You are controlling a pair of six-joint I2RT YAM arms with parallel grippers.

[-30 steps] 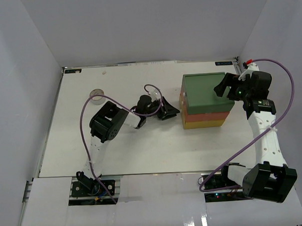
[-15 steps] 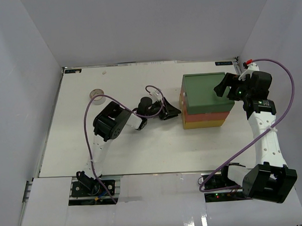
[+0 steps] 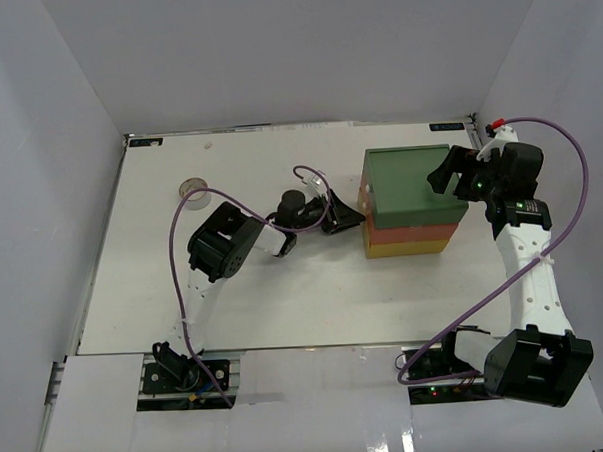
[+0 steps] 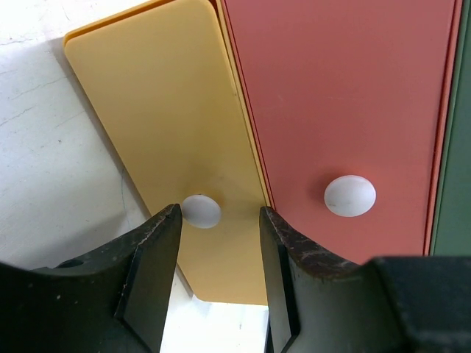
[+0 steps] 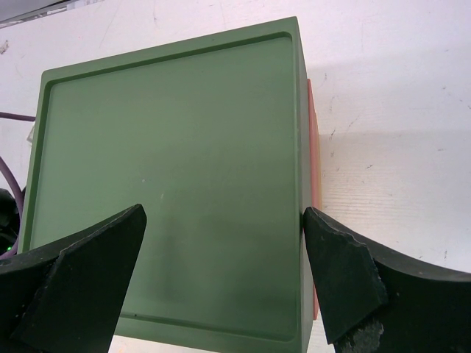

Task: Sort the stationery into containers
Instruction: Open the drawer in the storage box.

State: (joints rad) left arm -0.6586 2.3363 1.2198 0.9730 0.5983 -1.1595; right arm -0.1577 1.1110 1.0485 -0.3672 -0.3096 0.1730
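Note:
The drawer stack [image 3: 410, 181] stands right of the table's middle, with a dark green top, an orange-red middle [image 3: 407, 234] and a yellow bottom [image 3: 408, 248]. My left gripper [image 3: 347, 216] is open at its left face. In the left wrist view its jaws [image 4: 219, 220] stand close before the yellow drawer front [image 4: 162, 110], with the white knob [image 4: 200, 211] just ahead of the left finger. The red drawer front [image 4: 338, 95] and its knob [image 4: 349, 195] are beside it. My right gripper [image 3: 447, 175] is open over the green top [image 5: 169, 184]. No pens or highlighters show.
A small grey tape roll [image 3: 192, 188] lies at the far left of the table, behind the left arm. All three drawers look shut. White walls close in the table on the left, back and right.
My left gripper has moved right, closer to the drawer stack's left face. The right arm and the drawer stack have not moved.

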